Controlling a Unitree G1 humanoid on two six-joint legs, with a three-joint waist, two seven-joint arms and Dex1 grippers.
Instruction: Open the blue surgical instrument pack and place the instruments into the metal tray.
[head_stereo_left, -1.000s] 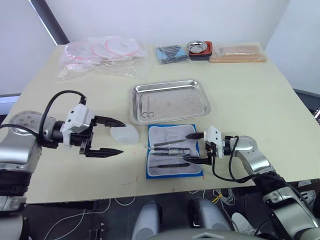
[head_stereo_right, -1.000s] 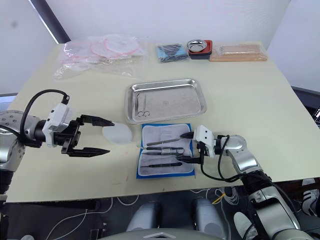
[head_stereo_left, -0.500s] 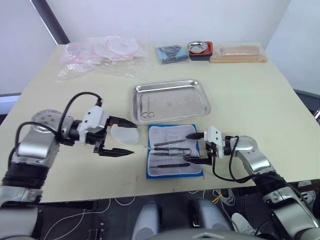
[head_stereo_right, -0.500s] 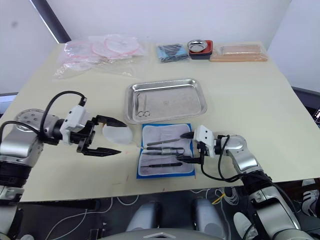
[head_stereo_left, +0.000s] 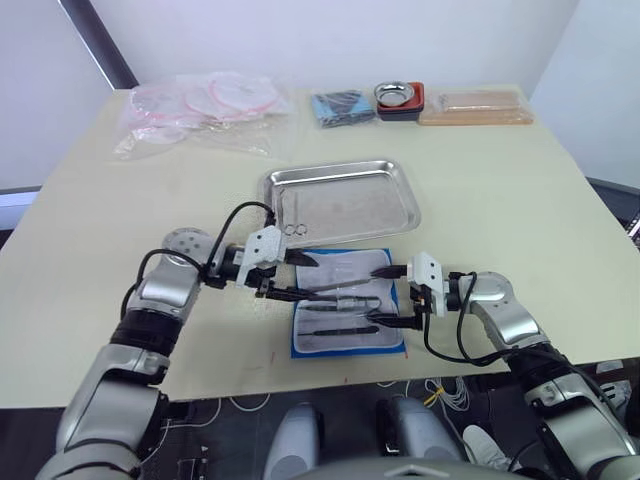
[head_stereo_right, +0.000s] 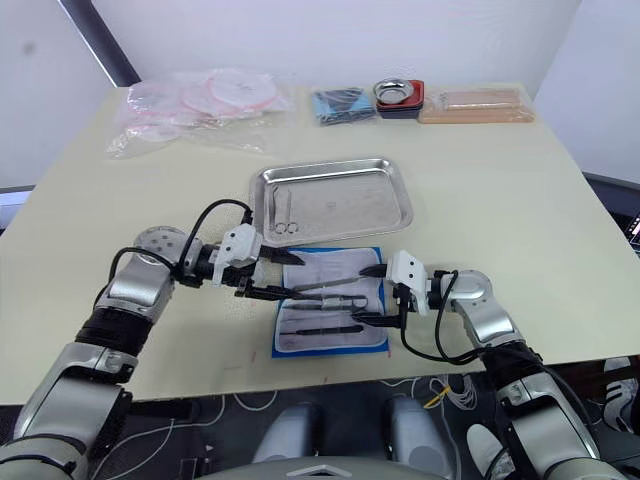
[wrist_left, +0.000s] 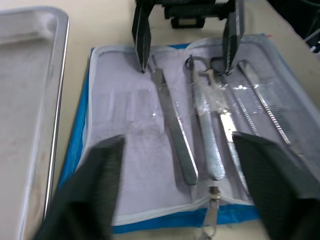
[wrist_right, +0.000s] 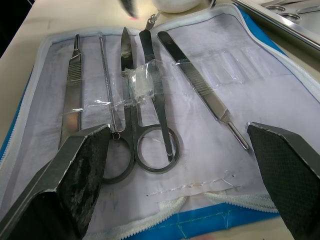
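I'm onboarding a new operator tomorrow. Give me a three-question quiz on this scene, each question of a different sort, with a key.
1. True or false: the blue surgical instrument pack lies open on the table.
2. What already lies in the metal tray? A) scissors B) a bowl C) nothing
3. Fill in: both the left tool and the right tool have their fingers ____.

Key: 1 true; the lining and the instruments show. 2 A; scissors lie at the tray's left end. 3 open, at opposite ends of the pack.

We see a pale yellow table (head_stereo_left: 520, 190) before white walls, with a dark diagonal bar (head_stereo_left: 95, 40) behind.
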